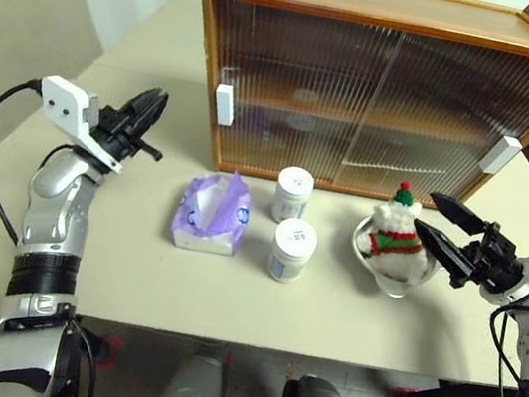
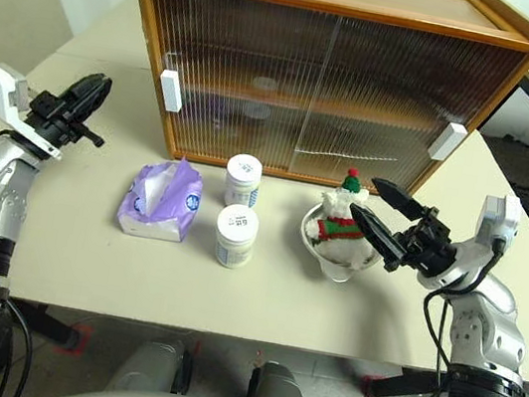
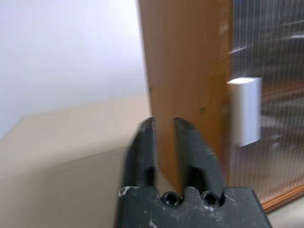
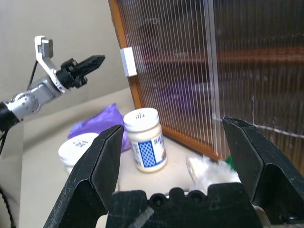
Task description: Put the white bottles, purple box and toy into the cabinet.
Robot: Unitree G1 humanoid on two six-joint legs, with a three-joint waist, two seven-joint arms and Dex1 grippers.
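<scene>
The right tool (image 1: 438, 226), black fingers spread wide, hangs just beside the fluffy white plush toy (image 1: 395, 237) sitting in a shiny glass bowl (image 1: 375, 261); a careless close could, I think, catch the bowl. The left tool (image 1: 144, 111), pinched narrow and empty, points at the left end panel of the shut honey-brown wooden cabinet (image 1: 395, 13), risking a slip.

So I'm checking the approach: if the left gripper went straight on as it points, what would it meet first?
Probably the cabinet's left end panel, beside the white handle; the left gripper is shut.
</scene>
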